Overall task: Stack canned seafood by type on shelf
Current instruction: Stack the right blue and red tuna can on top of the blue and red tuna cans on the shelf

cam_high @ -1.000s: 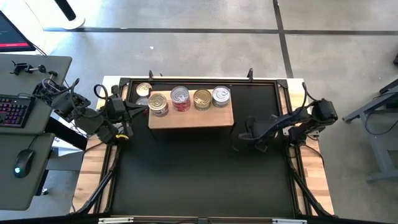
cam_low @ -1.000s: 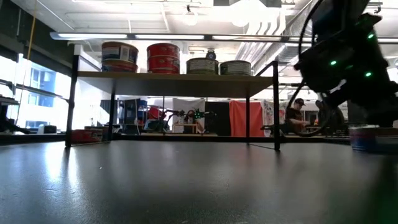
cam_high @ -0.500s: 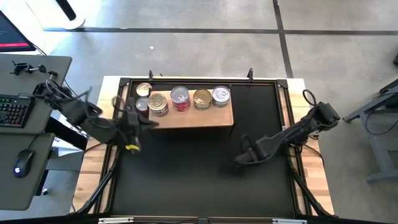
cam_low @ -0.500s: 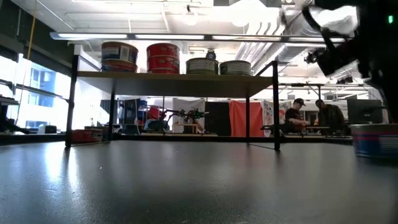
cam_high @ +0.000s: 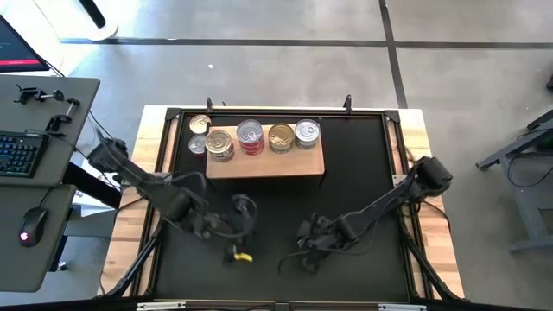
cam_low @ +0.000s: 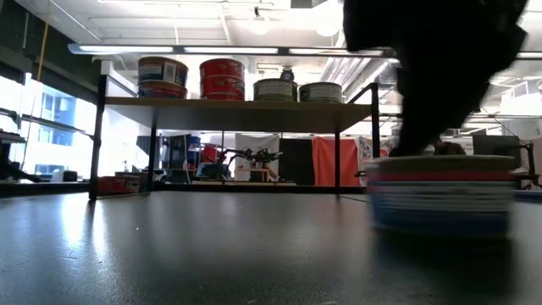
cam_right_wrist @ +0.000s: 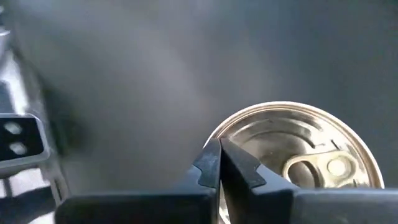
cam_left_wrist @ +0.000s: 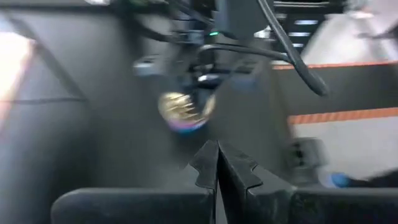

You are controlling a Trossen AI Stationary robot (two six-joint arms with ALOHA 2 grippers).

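Note:
The shelf point(cam_high: 268, 164) is a wooden board at the far side, raised on thin legs in the low view point(cam_low: 229, 103). Stacked canned seafood point(cam_high: 251, 136) stands in a row on it, and two more tins point(cam_high: 199, 135) stand on the mat at its left end. One gold-lidded tin point(cam_right_wrist: 298, 155) stands alone on the mat near the front point(cam_low: 440, 193). My right gripper point(cam_right_wrist: 219, 152) is shut above it point(cam_high: 302, 246). My left gripper point(cam_left_wrist: 217, 149) is shut over the mat left of that tin point(cam_high: 246, 250), pointing at it point(cam_left_wrist: 183, 111) and touching nothing. My right gripper's shut fingertips point(cam_right_wrist: 211, 163) stand at the rim of the lone tin's lid point(cam_right_wrist: 233, 134), coming from above on a slant. I cannot tell whether they touch the lid. The tin stands upright with its base on the mat.
The black mat point(cam_high: 285, 194) is framed by dark rails with pale wooden strips point(cam_high: 436, 250) outside them. A desk with keyboard and mouse point(cam_high: 26, 173) stands beyond the left side. People and furniture show in the room behind the shelf.
Both grippers have swung toward the near middle of the table and tipped downward, the left from beside the shelf's left end, the right from the right side. The lone tin has slid along the mat toward the near edge, under the right gripper.

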